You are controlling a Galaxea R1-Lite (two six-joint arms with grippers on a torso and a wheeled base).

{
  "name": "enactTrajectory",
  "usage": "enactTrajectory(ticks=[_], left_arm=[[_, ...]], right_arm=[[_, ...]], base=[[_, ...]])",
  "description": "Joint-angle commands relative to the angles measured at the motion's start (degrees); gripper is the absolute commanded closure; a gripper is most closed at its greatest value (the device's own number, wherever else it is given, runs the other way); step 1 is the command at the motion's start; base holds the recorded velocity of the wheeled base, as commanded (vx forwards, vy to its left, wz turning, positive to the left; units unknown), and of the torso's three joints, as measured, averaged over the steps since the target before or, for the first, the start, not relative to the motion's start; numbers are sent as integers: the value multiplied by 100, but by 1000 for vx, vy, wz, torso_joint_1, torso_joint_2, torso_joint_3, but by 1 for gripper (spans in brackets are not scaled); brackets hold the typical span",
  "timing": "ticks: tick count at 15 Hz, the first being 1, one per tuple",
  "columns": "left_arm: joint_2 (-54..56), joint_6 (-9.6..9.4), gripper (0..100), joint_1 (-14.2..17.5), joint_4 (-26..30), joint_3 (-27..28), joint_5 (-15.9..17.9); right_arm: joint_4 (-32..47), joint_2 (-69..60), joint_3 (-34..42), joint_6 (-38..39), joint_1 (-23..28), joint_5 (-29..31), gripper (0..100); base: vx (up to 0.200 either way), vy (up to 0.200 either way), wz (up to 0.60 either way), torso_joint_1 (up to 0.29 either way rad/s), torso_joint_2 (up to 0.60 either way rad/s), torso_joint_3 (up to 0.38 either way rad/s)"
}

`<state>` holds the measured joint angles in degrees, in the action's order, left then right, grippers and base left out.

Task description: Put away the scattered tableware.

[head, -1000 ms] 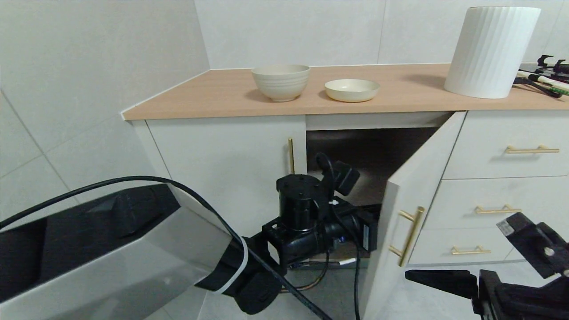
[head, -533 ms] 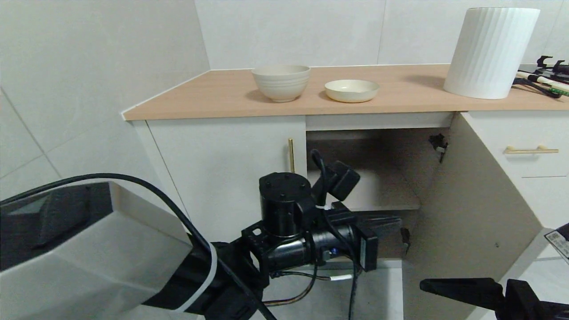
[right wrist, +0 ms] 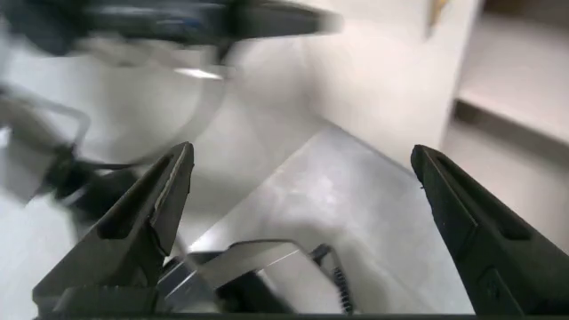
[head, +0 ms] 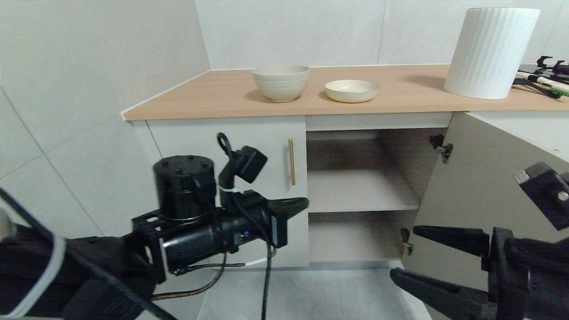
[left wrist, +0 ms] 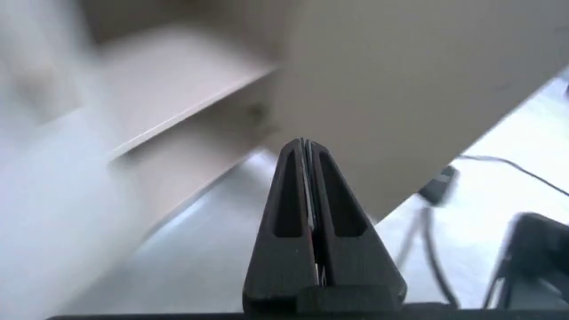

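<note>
Two pieces of tableware sit apart on the wooden counter: a ribbed beige bowl and, to its right, a shallow cream dish. Both are near the front edge, with one tall white ribbed cylinder well off toward the right end. Below the dish the white cabinet door stands swung wide, exposing one shelf. The black left claw, fingers pressed together in the left wrist view, is before the closed door; the black right claw, fingers spread wide, hangs low beside the open door.
</note>
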<state>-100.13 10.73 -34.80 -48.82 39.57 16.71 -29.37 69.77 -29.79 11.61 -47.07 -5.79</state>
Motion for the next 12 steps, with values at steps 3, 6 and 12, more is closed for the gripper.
enactTrajectory(ticks=[3, 6, 12], left_arm=[[1778, -1, 100, 1134, 1279, -608, -221], [2349, 17, 100, 1608, 1982, -547, -212], [2455, 61, 0, 1837, 2272, -292, -239]], right_arm=[[854, 933, -1283, -167, 541, 60, 0], [1100, 1478, -2153, -167, 1094, 78, 0], [1610, 1399, -2496, -115, 1200, 175, 0]], base=[[0, 0, 0, 0, 0, 0], [0, 0, 0, 0, 0, 0], [0, 0, 0, 0, 0, 0]])
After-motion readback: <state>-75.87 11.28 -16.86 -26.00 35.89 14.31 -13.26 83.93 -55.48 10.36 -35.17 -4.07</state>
